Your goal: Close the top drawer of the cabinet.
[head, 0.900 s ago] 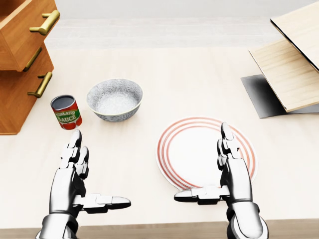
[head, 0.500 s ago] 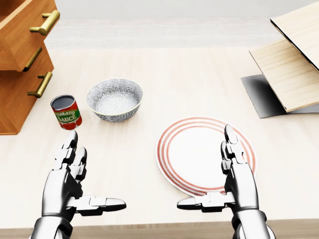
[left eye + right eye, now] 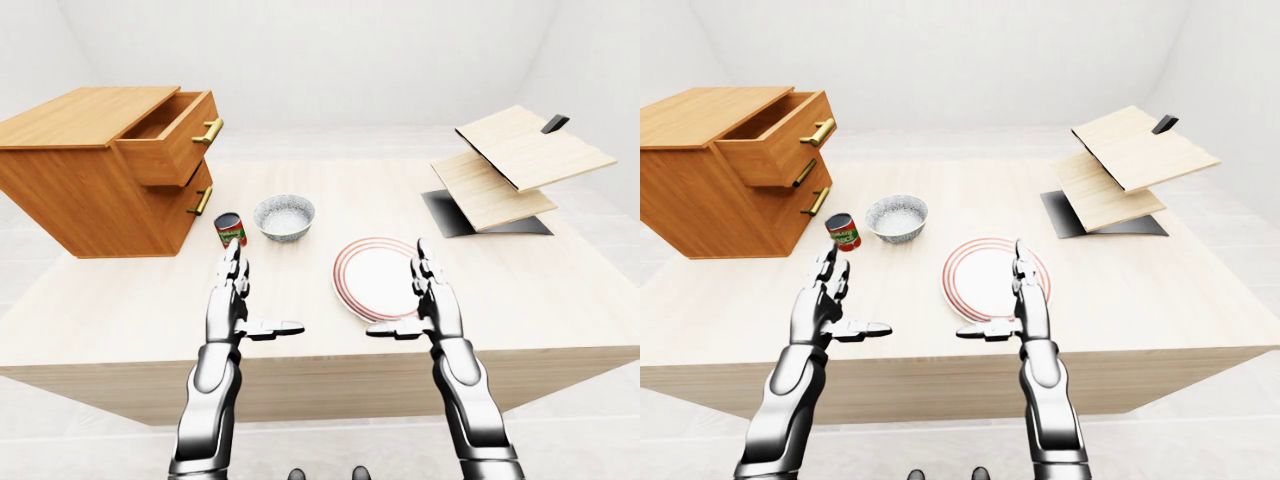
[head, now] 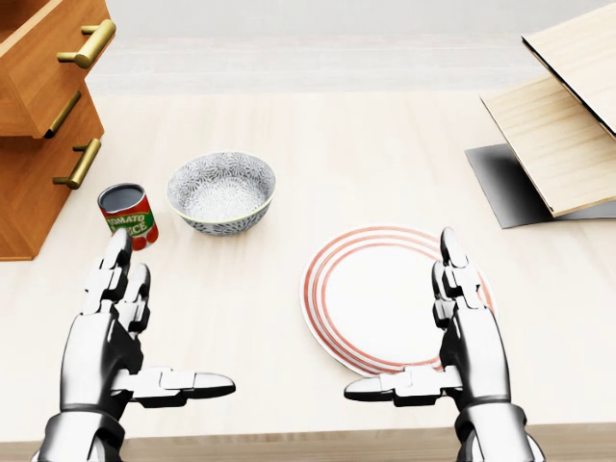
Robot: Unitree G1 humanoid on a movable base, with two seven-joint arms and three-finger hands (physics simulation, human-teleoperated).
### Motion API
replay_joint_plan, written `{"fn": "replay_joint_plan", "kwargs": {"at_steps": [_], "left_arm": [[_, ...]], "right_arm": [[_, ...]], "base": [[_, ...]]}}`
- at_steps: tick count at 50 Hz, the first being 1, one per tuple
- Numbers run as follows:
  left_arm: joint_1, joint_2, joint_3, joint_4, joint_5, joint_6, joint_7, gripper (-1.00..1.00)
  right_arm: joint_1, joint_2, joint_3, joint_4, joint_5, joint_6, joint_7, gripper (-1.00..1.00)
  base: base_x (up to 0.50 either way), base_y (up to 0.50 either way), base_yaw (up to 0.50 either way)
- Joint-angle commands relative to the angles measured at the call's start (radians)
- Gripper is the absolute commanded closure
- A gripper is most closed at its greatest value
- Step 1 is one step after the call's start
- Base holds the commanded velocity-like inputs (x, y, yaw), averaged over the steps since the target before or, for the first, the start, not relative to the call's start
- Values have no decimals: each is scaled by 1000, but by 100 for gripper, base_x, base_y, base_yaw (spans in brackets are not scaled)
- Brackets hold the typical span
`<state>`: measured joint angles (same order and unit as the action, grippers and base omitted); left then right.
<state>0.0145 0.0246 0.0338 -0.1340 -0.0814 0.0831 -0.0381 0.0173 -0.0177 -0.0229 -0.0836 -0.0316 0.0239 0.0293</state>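
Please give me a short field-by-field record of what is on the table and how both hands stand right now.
cabinet: wooden three-drawer cabinet at the left-eye view's left
top drawer: top drawer pulled out, brass handle untouched
can: red tomato sauce can, upright, beside the cabinet
bowl: grey patterned bowl, right of the can
plate: white plate with red rings
left hand: left hand open, holding nothing
right hand: right hand open, over the plate's right edge
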Motion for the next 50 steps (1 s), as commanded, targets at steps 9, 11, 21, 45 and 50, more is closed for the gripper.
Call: {"fn": "replay_joint_plan", "kwargs": {"at_steps": [9, 11, 21, 45, 50], "left_arm": [[2, 13, 47, -297, 52, 4, 24, -100], [2, 4, 65, -321, 12, 4, 11, -100], [-1, 10, 75, -444, -7, 4, 10, -100], [-42, 16, 103, -557, -26, 4, 25, -100], [-44, 18, 104, -560, -28, 4, 28, -100]], "right_arm": [[-17, -16, -32, -213, 8, 63, 10, -100], [-17, -16, -36, -235, 10, 63, 12, -100], [-33, -21, -47, -358, 10, 63, 23, -100], [-83, -29, -95, -559, 38, 63, 8, -100], [-81, -33, -91, -593, 40, 63, 11, -100]], "base": [[0, 0, 0], [0, 0, 0], [0, 0, 0], [0, 0, 0], [0, 0, 0]]}}
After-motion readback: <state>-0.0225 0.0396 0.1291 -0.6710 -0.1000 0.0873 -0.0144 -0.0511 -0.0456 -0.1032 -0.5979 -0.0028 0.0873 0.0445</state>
